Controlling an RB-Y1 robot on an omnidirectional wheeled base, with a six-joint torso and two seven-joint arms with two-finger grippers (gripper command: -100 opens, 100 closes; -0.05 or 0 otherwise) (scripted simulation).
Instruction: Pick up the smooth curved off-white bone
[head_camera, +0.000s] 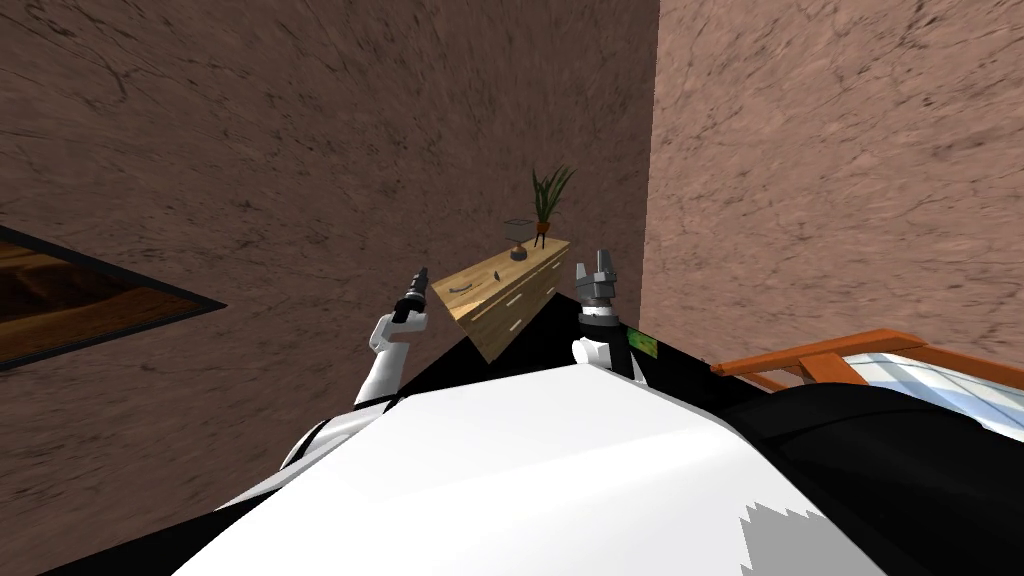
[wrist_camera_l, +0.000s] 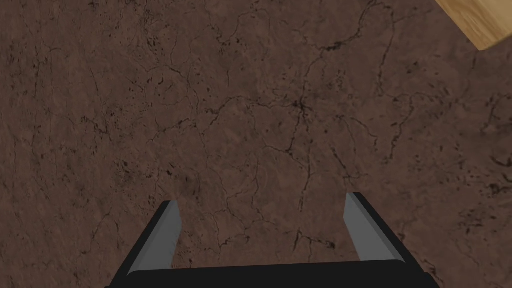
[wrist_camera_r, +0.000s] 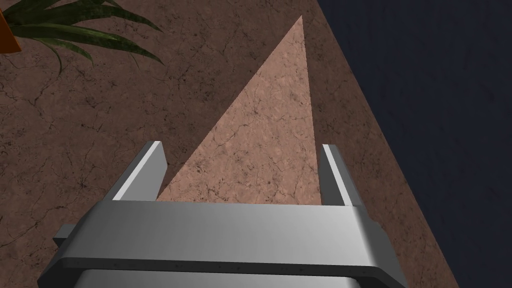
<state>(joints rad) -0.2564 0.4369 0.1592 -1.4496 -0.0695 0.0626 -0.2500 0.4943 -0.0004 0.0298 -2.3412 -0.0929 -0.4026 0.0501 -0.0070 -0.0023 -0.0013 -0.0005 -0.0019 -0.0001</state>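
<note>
Both arms were raised ahead of the chest, the left gripper (head_camera: 420, 276) and right gripper (head_camera: 596, 266) each spread wide and empty, probably readied for a reach. Beyond them the curved pale bone (head_camera: 462, 288) lay flat on the wooden dresser (head_camera: 515, 300), near its front corner and apart from the potted plant (head_camera: 545, 205). No writing was legible.

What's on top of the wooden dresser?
On the light wooden dresser: a greyish curved bone, a small dark item, a clear box, a spiky green potted plant. Drawer insides are hidden.
</note>
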